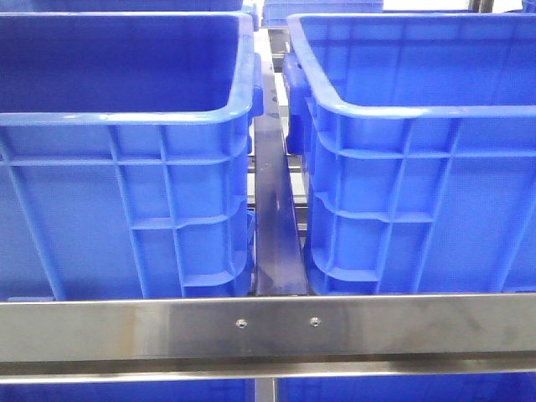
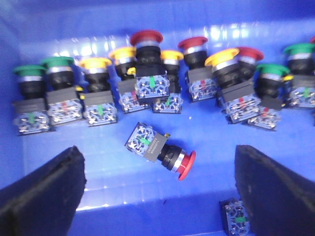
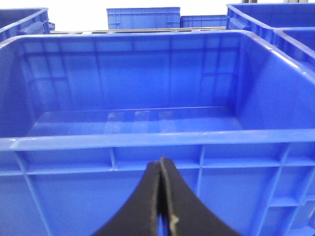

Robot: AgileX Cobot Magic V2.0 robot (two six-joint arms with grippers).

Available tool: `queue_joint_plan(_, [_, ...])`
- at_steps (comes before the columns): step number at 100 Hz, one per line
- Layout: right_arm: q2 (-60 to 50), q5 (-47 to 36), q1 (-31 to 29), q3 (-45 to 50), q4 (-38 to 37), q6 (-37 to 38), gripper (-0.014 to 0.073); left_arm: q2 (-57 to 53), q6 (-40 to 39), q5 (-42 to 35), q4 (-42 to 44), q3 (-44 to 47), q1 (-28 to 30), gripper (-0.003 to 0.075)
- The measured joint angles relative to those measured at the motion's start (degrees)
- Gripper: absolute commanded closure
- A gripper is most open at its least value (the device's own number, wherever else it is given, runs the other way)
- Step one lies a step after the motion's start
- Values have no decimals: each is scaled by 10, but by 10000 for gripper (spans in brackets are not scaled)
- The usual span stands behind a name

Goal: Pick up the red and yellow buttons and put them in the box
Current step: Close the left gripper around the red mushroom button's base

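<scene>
In the front view two blue crates stood side by side behind a steel rail, the left crate and the right crate parted by a narrow gap. No arm and no button showed there.

In the left wrist view the left hand hung spread wide inside a crate, its dark pads well apart and holding nothing. Between them, on the blue floor, a red button lay tipped on its side. Beyond it stood a row of upright buttons, among them yellow ones, more red ones and green ones.

In the right wrist view the right hand was pressed together, gripping nothing, just outside the near wall of an empty-looking box.

The picking step seemed to be in hand, with nothing yet grasped. The next move likely called for lowering the left hand around the fallen red button, closing on its body, then lifting clear of the neighbours.
</scene>
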Motion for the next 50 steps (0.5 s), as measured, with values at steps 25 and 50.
queue_joint_plan(25, [0,0,0,0,0,0,663,106,0,57,0,-78,0,134])
queue_joint_plan(50, [0,0,0,0,0,0,663,181,0,77,0,-123,0,134])
